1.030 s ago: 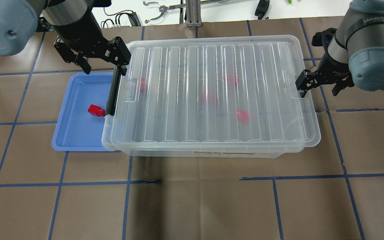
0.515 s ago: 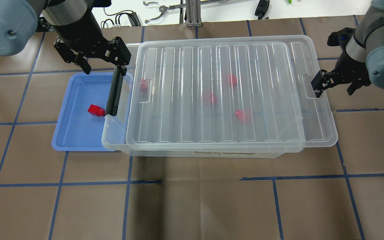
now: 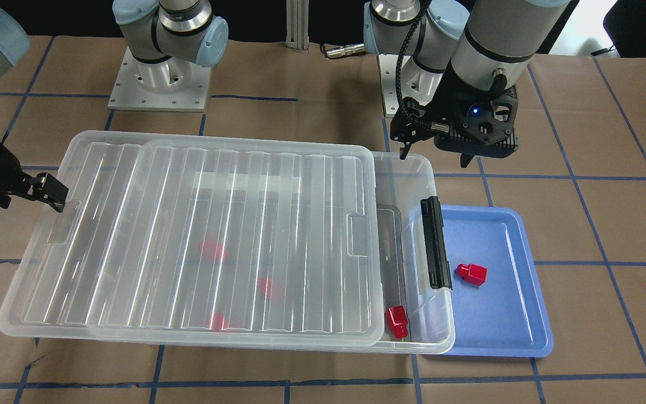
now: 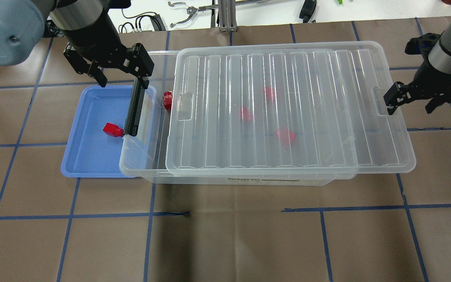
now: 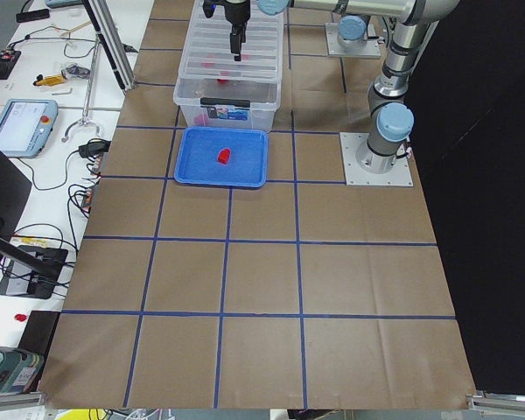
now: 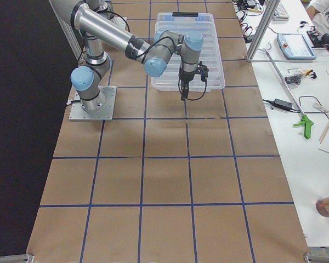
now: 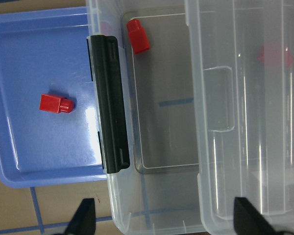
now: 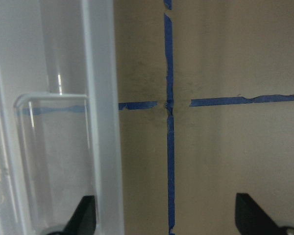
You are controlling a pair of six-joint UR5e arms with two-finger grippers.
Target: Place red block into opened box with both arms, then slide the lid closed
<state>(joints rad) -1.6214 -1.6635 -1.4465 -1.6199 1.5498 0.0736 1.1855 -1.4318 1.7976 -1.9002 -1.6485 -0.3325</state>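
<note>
**Q:** Item one, the red block [image 4: 112, 129]. Where do you log it?

**A:** You log it in the blue tray [image 4: 88, 164], near the tray's middle, with a clear gap to the black clip bar [image 4: 134, 109]. It lies with its nub toward the bar. Neither gripper touches it, and it is not yet in the box.

**Q:** Item two, the lid?

**A:** The lid [image 4: 307, 78] rests on the box, offset toward the box's right short end and overhanging it. That leaves a strip uncovered at the clip-bar end, which I judge is your opening for the drop. One like block [image 4: 167, 100] lies in the far corner of that strip. Three more show blurred beneath the lid.

**Q:** Items three and four, the grippers?

**A:** The right gripper [image 4: 410, 102] has its jaws wide and clamps nothing. One finger sits in the lid's end tab recess [image 4: 380, 101] and the other hangs outside it over the worktop [image 4: 225, 235]. It looks hooked there to drag the lid. The left gripper [image 4: 123, 76] is also spread wide and empty, above the tray's far edge where it meets the box. You may read that as staged for the pick.

**Q:** Any caution?

**A:** The block lies clear of the bar, but a descending finger could still catch the bar. Allow for that.
</note>
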